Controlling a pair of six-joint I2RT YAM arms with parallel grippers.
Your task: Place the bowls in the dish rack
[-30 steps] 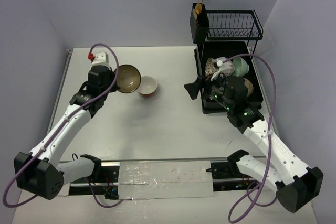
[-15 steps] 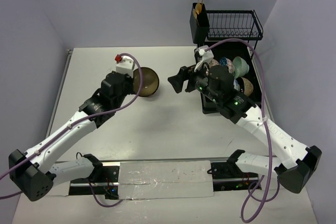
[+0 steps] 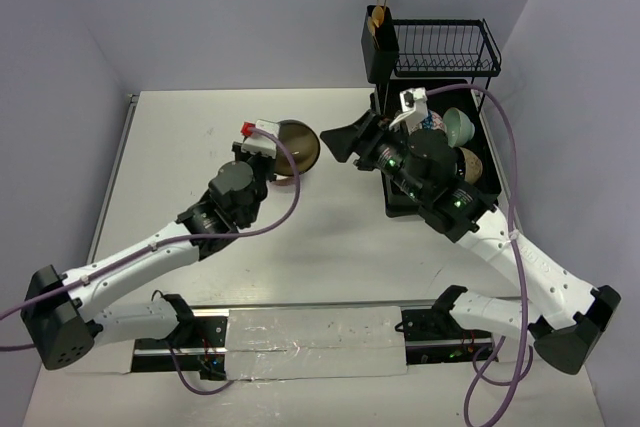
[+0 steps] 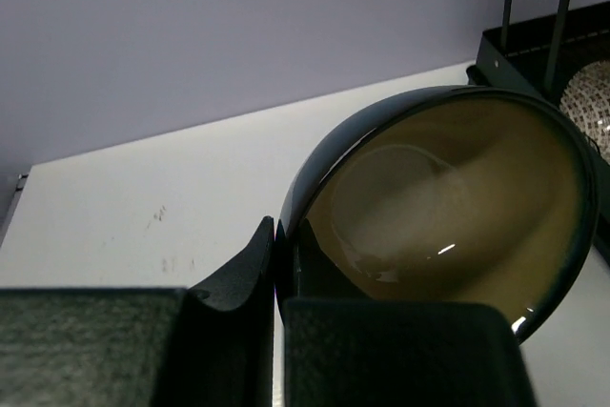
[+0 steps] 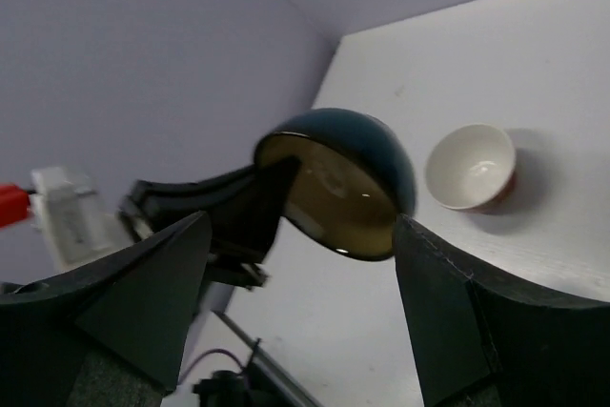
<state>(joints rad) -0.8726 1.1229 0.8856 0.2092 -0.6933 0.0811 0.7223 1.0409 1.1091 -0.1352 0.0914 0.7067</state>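
A tan dark-rimmed bowl (image 3: 300, 147) hangs tilted above the table, with my left gripper (image 3: 280, 154) shut on its rim. The left wrist view shows the fingers (image 4: 250, 269) pinching the rim of the bowl (image 4: 448, 197). My right gripper (image 3: 345, 141) stands open just right of the bowl, facing it and apart from it. In the right wrist view the bowl (image 5: 348, 188) sits beyond the wide-set jaws of that gripper (image 5: 303, 226). A white bowl with a red outside (image 5: 471, 166) rests upright on the table. A mint green bowl (image 3: 459, 128) and others stand in the dish rack (image 3: 389, 190), partly hidden by the right arm.
A black cutlery holder (image 3: 380, 45) with gold forks hangs on the rack's upper wire shelf (image 3: 445, 48). The rack's posts and a patterned bowl (image 4: 588, 94) show at the right of the left wrist view. Purple walls close in the back and sides.
My left arm has carried the tan bowl to the right, toward the rack, covering the white bowl in the top view. My right gripper has moved a little further left and up to face the bowl.
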